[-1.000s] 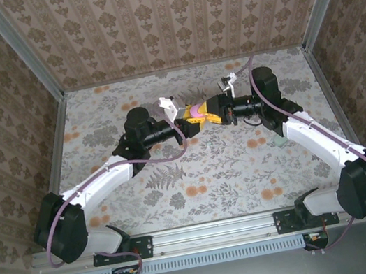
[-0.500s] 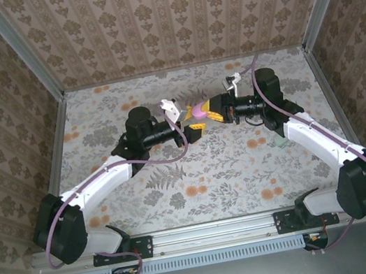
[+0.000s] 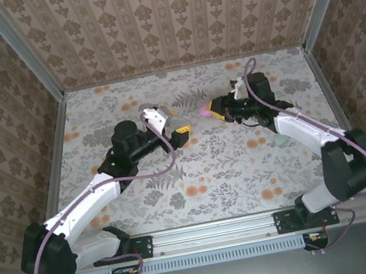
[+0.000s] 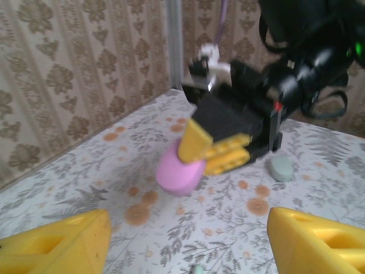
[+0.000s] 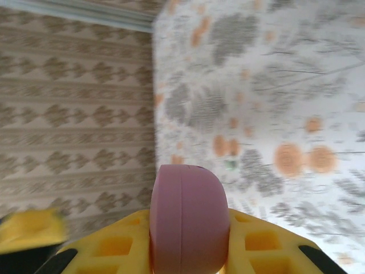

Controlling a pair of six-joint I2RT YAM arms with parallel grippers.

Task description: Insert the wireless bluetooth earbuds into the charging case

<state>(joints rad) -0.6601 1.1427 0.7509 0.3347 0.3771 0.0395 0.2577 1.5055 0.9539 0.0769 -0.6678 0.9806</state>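
Left gripper (image 3: 173, 123) now drawn back from the charging case (image 3: 204, 110), jaws spread wide and empty, case left pinched in the right gripper (image 3: 212, 110) alone, lid closed, left arm bent well left of the case, right arm reaching in from its right.

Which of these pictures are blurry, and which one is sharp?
Top view: sharp, evenly lit, faint shadows. Left wrist view: the pink case looks smeared, as if by motion. Right wrist view: the case looms close and soft, with the table blurred beyond.

Left fingers (image 4: 57, 240) apart, right fingers (image 5: 265, 245) clamped
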